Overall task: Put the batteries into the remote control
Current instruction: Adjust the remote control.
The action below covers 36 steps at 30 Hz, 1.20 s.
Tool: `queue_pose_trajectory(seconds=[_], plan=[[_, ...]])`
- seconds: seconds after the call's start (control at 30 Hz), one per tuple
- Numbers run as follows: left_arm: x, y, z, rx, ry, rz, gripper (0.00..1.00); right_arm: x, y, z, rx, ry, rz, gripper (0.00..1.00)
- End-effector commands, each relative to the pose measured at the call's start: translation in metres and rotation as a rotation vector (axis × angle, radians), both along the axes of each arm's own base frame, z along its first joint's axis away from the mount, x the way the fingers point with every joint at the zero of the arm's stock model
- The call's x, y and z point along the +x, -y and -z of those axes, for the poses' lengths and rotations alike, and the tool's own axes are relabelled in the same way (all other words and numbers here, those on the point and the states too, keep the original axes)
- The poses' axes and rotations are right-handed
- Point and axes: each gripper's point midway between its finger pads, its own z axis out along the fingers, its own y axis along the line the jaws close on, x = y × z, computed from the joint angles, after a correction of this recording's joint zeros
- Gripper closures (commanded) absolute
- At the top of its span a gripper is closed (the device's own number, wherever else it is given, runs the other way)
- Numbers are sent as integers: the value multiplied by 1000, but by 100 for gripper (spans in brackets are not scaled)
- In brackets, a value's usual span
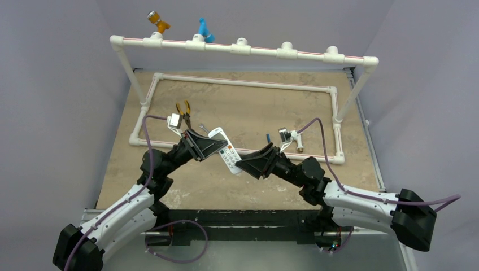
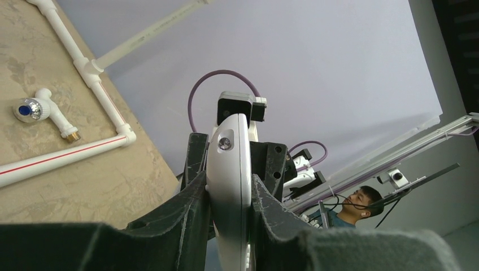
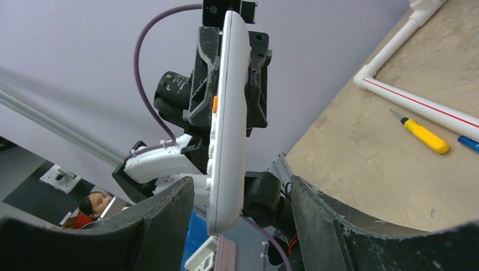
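Observation:
The white remote control [image 1: 225, 149] is held off the table, its buttons facing up in the top view. My left gripper [image 1: 206, 145] is shut on its upper half; the left wrist view shows the remote [image 2: 229, 169] edge-on, pinched between both fingers [image 2: 192, 197]. My right gripper [image 1: 244, 165] is open, its jaws standing either side of the remote's lower end [image 3: 229, 113] without touching it. One small blue battery [image 1: 268, 137] lies on the table behind the right gripper. A slim blue end [image 3: 469, 143], cut off by the frame edge, shows in the right wrist view. The second battery is not clearly in view.
A white PVC pipe frame [image 1: 243, 84] lies on the table, with a raised bar [image 1: 243, 48] carrying an orange fitting [image 1: 158, 21] and a light-blue fitting [image 1: 205, 31]. Pliers [image 1: 183, 110], a white pipe fitting [image 1: 291, 137] and a yellow-handled screwdriver [image 3: 423, 134] lie nearby.

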Motion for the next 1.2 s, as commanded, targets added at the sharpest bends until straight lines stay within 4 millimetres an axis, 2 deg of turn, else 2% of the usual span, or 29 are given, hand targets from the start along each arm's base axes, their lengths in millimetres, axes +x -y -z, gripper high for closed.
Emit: queue_pose_trajectory(seconds=[0.0, 0.3, 0.53, 0.63, 0.7, 0.73, 0.8, 0.83, 0.93, 0.97, 1.0, 1.17], plan=[[-1, -3, -9, -18, 55, -15, 100, -8, 1, -31, 74, 70, -34, 40], [7, -3, -3, 0, 39, -46, 100, -8, -3, -32, 76, 70, -50, 45], [7, -4, 1, 8, 33, -57, 100, -9, -13, -38, 87, 75, -87, 61], [6, -6, 1, 11, 36, -63, 100, -11, -16, -38, 98, 80, -103, 73], [6, -7, 2, 13, 31, -70, 100, -10, -17, -38, 98, 75, -106, 100], [6, -7, 2, 14, 29, -72, 97, -10, -18, -37, 94, 71, -106, 100], [7, -7, 4, 20, 22, -77, 79, -9, -19, -37, 85, 81, -105, 100], [7, -7, 5, 25, 19, -78, 59, -9, -19, -37, 80, 94, -103, 100], [9, -8, 6, 61, 5, -93, 14, -5, -13, -34, 31, 129, -52, 100], [9, -9, 7, 81, -1, -97, 5, 4, -9, -28, -16, 135, 8, 100], [9, -9, 7, 101, -6, -102, 1, 12, -4, -19, -82, 134, 63, 100], [8, -13, 10, 230, -67, -119, 0, 54, 32, 21, -457, 234, 364, 100]])
